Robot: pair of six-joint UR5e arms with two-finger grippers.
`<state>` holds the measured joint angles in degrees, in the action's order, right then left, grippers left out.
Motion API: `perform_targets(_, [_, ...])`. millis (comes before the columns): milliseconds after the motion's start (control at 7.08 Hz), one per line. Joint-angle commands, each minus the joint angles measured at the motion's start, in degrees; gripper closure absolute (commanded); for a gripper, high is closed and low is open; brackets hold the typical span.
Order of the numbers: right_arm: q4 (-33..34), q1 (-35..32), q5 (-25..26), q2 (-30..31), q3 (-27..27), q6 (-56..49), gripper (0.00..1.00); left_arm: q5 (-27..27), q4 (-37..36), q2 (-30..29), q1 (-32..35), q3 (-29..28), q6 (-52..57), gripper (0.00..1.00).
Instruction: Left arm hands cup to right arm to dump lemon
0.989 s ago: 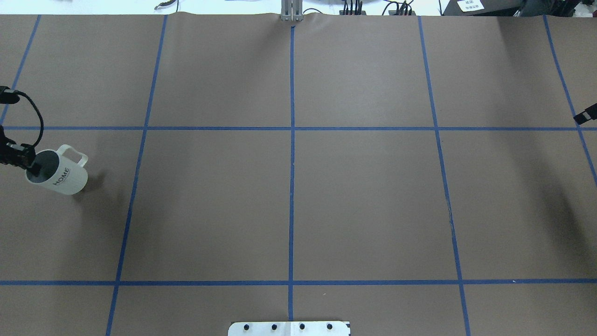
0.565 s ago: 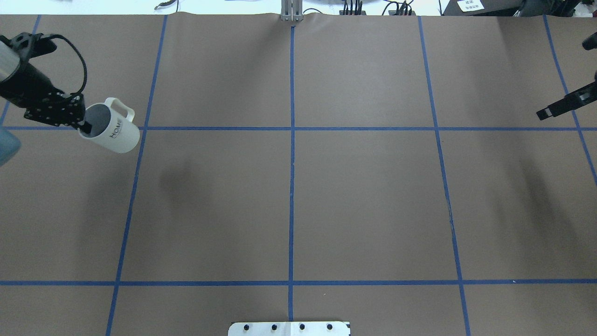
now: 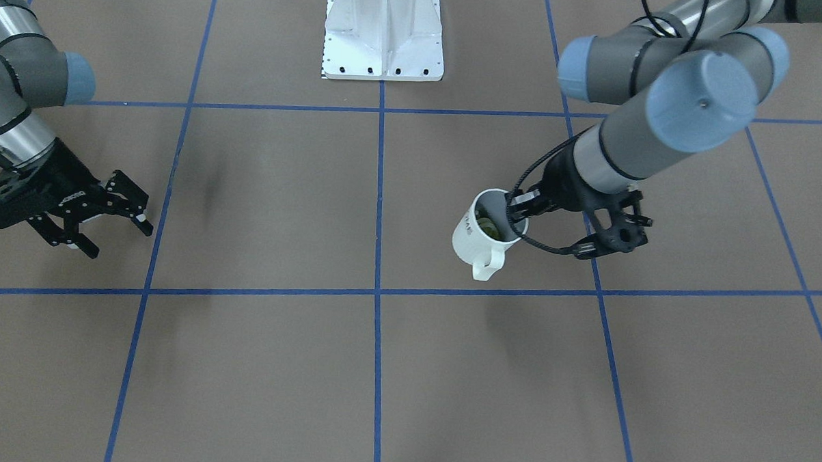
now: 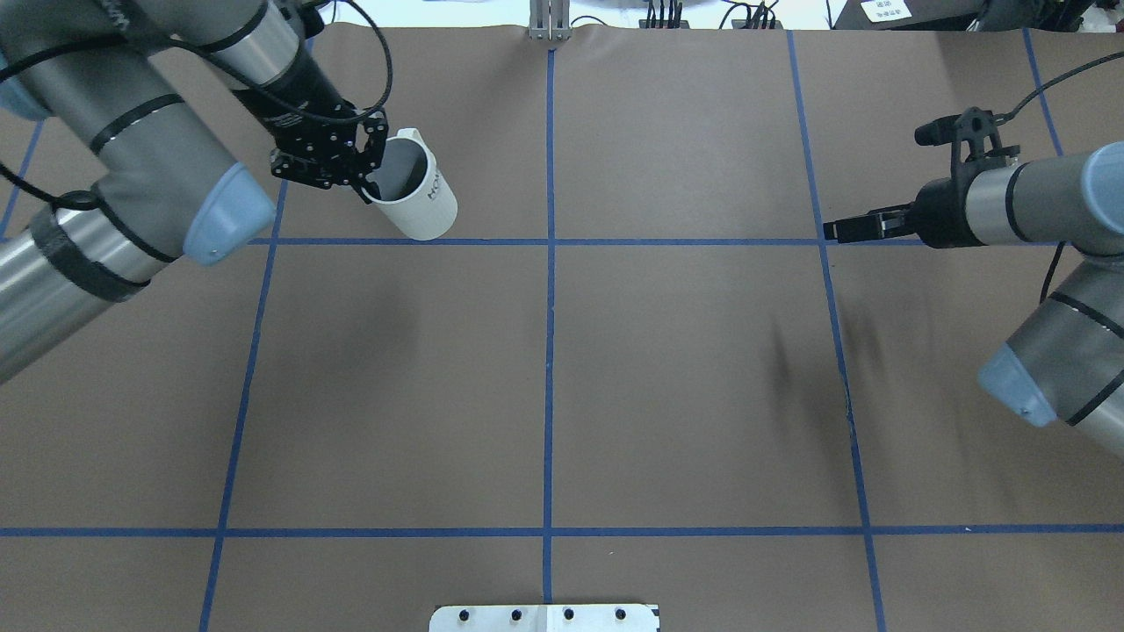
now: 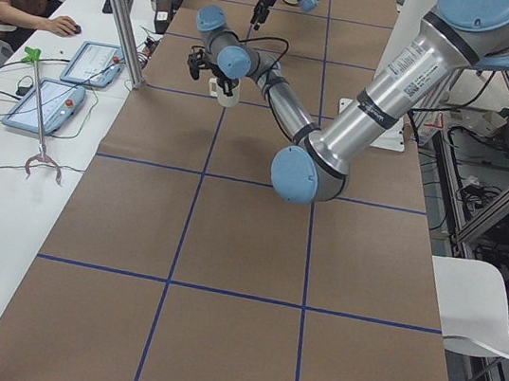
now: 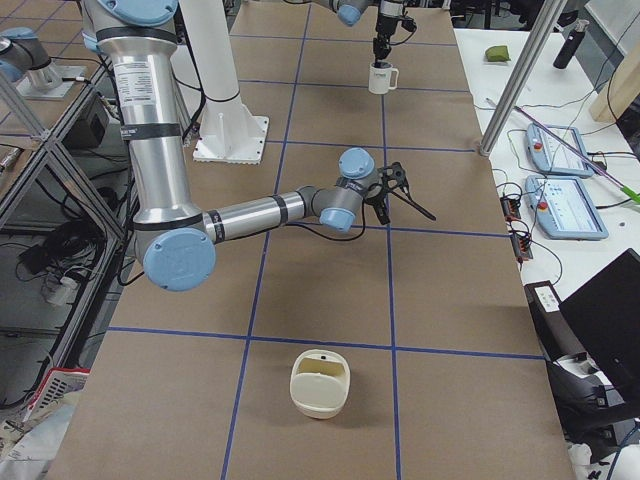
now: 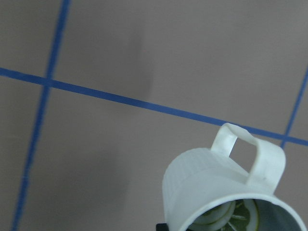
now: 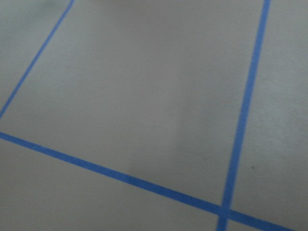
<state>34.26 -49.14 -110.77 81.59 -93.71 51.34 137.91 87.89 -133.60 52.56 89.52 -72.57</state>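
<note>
One cup (image 4: 414, 200), one lemon (image 3: 487, 227) slice inside it, two grippers. The left gripper (image 4: 369, 184) pinches the cup's rim, one finger inside, and holds it tilted above the table (image 4: 667, 377), on the robot's left half. The right gripper (image 3: 119, 240) hangs well apart, jaws spread. The front view shows the lemon; overhead, the cup's inside reads only dark grey.

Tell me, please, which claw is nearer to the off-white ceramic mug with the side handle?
Left. The left claw pinches the rim of the off-white ceramic mug; the right claw hangs open and empty, far off at the opposite side.
</note>
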Motion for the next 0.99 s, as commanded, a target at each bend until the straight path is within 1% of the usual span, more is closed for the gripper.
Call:
perform_targets(0, [-4.2,9.6,17.2,-2.6,-1.6,3.1,0.0,-4.2,-5.8,-14.6,-3.3,-11.0,-6.4,1.0])
perform_targets(141, [-4.2,14.1,24.8,-2.8,-3.3,3.2,0.0,-6.0,-5.9,-19.8,-4.0,-16.8,-9.0,1.0])
perform_targets(282, [-4.2,16.3,27.7,-3.5,-3.7,3.2,0.0,-6.9,-6.0,-21.6,-4.2,-18.7,-9.6,1.0])
perform_targets(424, [-4.2,17.9,29.7,-4.4,-3.6,3.2,0.0,-7.6,-6.2,-21.8,-4.1,-18.8,-11.0,1.0])
perform_targets(565, [-4.2,20.2,33.7,-4.9,-3.7,3.2,0.0,-7.7,-6.2,-22.3,-4.1,-18.9,-12.5,1.0])
perform_targets(706, [-4.2,22.4,36.5,-6.2,-3.6,3.2,0.0,-7.8,-7.9,-23.4,-4.0,-19.0,-13.1,1.0])
perform_targets(847, [-4.2,23.5,37.5,-6.4,-3.6,3.2,0.0,-8.9,-10.5,-25.0,-4.0,-19.4,-13.2,1.0])
